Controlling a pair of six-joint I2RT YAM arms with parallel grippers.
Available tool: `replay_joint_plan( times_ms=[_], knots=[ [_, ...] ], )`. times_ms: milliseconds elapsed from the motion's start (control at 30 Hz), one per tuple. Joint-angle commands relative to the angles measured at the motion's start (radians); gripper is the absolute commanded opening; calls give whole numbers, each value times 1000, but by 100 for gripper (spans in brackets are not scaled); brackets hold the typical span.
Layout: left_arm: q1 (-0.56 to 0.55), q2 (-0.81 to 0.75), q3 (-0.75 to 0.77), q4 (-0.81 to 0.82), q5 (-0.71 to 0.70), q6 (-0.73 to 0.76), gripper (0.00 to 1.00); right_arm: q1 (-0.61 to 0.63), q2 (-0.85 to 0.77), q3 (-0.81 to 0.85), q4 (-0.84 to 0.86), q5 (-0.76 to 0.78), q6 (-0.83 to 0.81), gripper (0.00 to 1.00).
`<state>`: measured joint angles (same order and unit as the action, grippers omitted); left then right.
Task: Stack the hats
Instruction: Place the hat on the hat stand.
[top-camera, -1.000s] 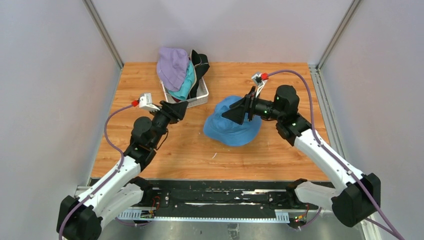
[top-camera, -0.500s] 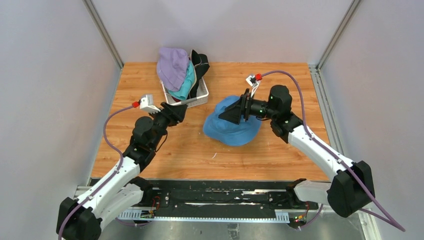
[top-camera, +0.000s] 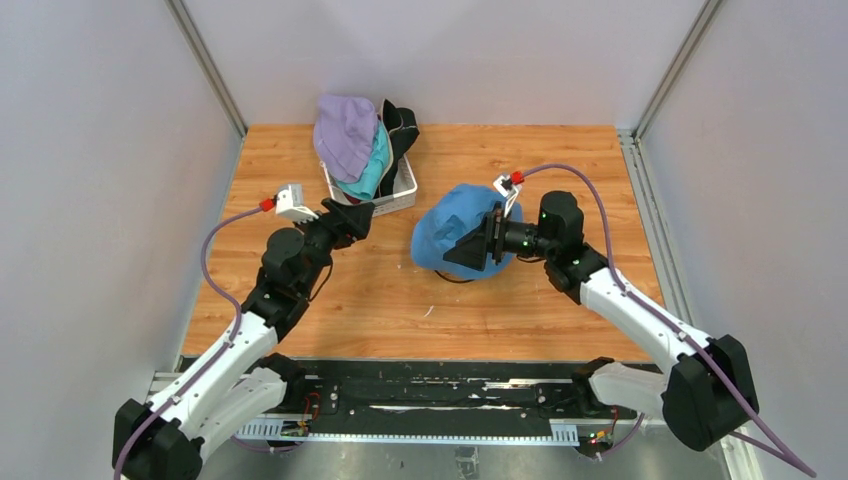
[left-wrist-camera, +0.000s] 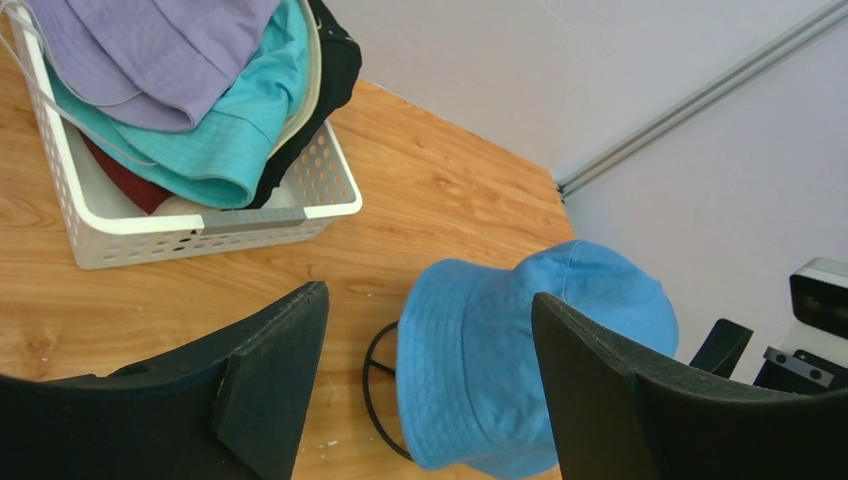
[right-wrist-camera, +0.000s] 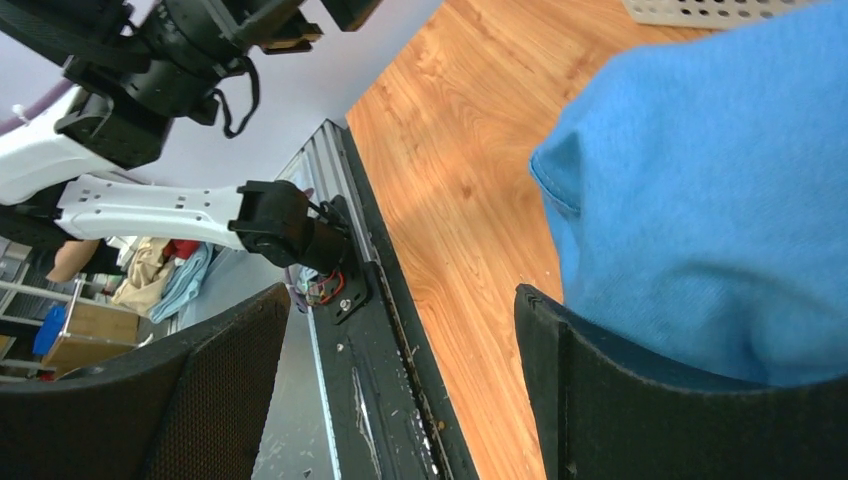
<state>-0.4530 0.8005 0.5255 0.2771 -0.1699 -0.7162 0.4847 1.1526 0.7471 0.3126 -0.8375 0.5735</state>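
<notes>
The right gripper (top-camera: 463, 252) is holding its jaws wide apart and is gripping nothing. The blue hat (top-camera: 455, 212) is sitting just beyond them, seemingly touching one finger, with its crown upward over the black wire stand (left-wrist-camera: 374, 385) on the bench (top-camera: 520, 310). The left gripper (top-camera: 357, 214) is also showing open, empty jaws, and the blue hat is lying ahead and to the right of them, a little apart. Ahead and to the left, closer, the white basket (left-wrist-camera: 255, 221) is carrying the lavender hat (top-camera: 345, 128), the teal hat (top-camera: 373, 168) and the black hat (top-camera: 403, 124). I am judging the left arm nearer to this pile for the next hat.
</notes>
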Motion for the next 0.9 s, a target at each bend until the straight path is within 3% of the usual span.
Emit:
replay_joint_plan(
  times_ms=[0,133,300,500,867],
  knots=[
    [6,2,31,-12,-8,1,80,16,-52,-9,-92,42,-50,82],
    [5,15,35,-11,4,-9,81,15,-109,28,-165,66,-83,82],
    [6,25,48,-11,23,-18,79,-8,-178,84,-371,204,-211,83],
    [0,97,68,-8,71,-31,75,-90,-255,120,-440,242,-244,83],
    [-215,343,137,70,46,-31,75,-92,-187,255,-544,593,-306,84]
  ],
)
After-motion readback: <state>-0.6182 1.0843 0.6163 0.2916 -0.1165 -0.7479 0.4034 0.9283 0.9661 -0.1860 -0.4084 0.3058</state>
